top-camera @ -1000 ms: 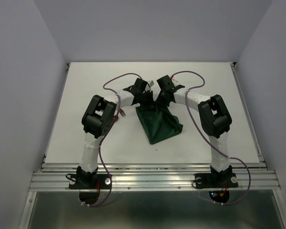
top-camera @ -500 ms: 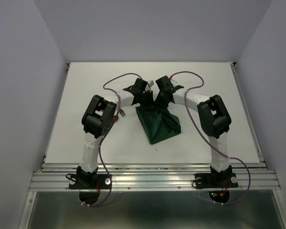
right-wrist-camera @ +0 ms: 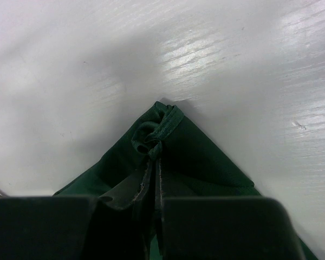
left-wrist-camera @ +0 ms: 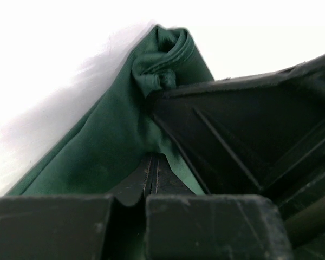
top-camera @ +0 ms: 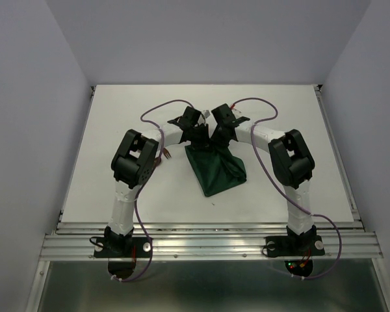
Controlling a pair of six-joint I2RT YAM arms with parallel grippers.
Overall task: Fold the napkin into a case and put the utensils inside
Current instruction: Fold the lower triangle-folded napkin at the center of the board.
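So the left end effector (left-wrist-camera: 153,162) and right end effector (right-wrist-camera: 153,162) are both clenched on the napkin's (top-camera: 216,170) bunched far edge, mid-tabletop (top-camera: 130,117). If they pull apart unevenly, a thin pinch could slip and the fold flops.

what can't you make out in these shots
- Utensils: a reddish fork beside the left arm, top view, is partly hidden by the arm.
- Napkin far edge: top view, covered by the left gripper and right gripper.
- Rest of the napkin: wrist views, cut off by the frame edges and each gripper's own body.
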